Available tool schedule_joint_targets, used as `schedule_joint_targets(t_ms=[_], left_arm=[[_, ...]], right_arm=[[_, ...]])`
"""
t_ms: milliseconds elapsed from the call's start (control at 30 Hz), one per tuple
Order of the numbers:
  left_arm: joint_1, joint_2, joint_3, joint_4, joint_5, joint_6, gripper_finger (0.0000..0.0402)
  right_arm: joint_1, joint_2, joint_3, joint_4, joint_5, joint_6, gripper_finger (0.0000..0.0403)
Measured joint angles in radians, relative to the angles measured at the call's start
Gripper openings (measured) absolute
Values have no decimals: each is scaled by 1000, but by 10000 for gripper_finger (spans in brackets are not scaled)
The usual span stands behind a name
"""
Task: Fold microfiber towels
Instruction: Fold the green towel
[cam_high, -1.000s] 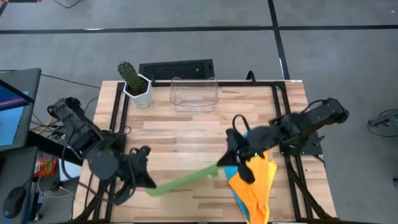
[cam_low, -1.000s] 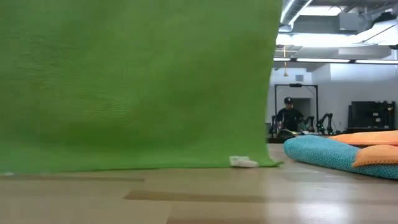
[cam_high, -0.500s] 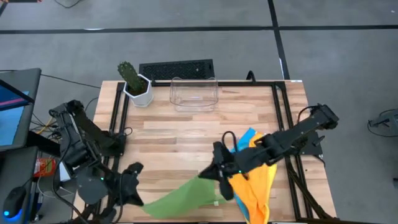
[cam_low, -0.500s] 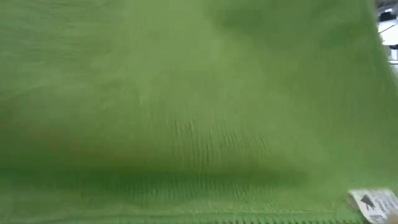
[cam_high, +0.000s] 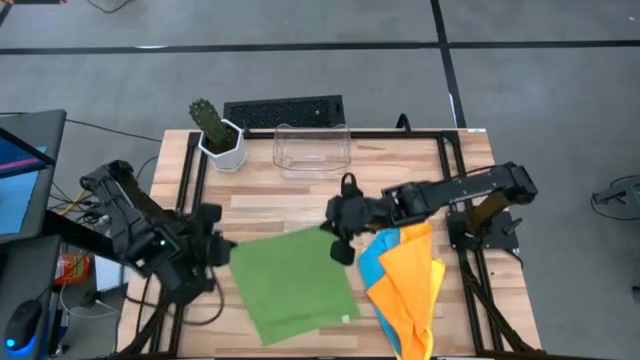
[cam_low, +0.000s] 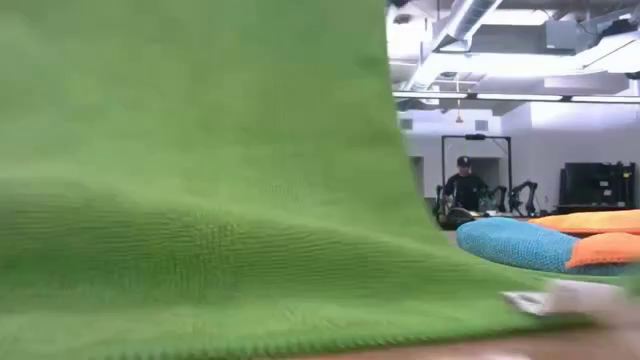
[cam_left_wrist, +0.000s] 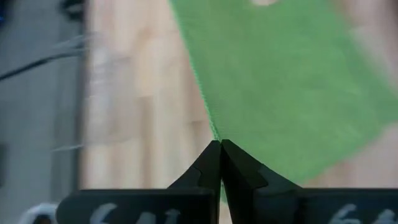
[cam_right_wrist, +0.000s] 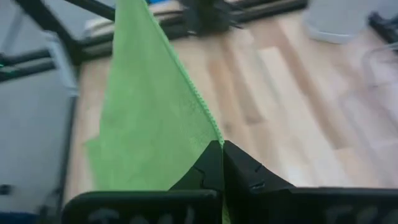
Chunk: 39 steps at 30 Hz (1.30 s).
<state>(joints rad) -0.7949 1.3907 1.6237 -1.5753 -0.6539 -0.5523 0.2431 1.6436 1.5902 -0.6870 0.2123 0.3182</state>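
The green towel (cam_high: 295, 285) is spread out between my two grippers, and in the low view the green towel (cam_low: 200, 200) slopes up from the wood. Its near edge (cam_low: 300, 335), with a white label (cam_low: 560, 298), lies on the table. My left gripper (cam_high: 222, 248) is shut on the far left corner. My right gripper (cam_high: 335, 235) is shut on the far right corner. A blue towel (cam_high: 370, 258) and an orange towel (cam_high: 410, 290) lie heaped at the right. My left gripper pinches the green towel's far left corner (cam_left_wrist: 214, 134) between its two fingers, slanting down from the table's left. The corner is lifted and the cloth runs down from it to the table. My right gripper pinches the far right corner (cam_right_wrist: 214, 134) between its two fingers, slanting down from the right. The far edge (cam_high: 280, 238) stretches between both grippers, clear of the table.
A clear plastic bin (cam_high: 312, 150) stands at the far middle, with a potted cactus (cam_high: 215, 135) to its left and a keyboard (cam_high: 283, 112) behind it. Bare wood (cam_high: 280, 205) lies between the bin and the green towel.
Both grippers swung toward the near edge and then back toward the far edge, the right one also going leftward. The green towel, which hung as a sheet below them, now lies spread out, its near part on the table and its far edge held up.
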Motion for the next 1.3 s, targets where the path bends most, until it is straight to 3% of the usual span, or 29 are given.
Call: schedule_joint_targets(t_ms=[367, 600, 1000, 1300], left_arm=[[156, 1, -240, 80, -65, 156, 0], [191, 1, -386, 205, -104, 149, 0], [208, 1, -560, 472, -101, 140, 0], [206, 1, -631, 609, -8, 122, 0]], right_arm=[[-144, 0, -14, -38, -1, -133, 34], [-186, 0, -141, 16, -6, -142, 27], [-138, -1, -241, 81, -6, -104, 28], [-57, -2, -322, 152, -13, -36, 35]])
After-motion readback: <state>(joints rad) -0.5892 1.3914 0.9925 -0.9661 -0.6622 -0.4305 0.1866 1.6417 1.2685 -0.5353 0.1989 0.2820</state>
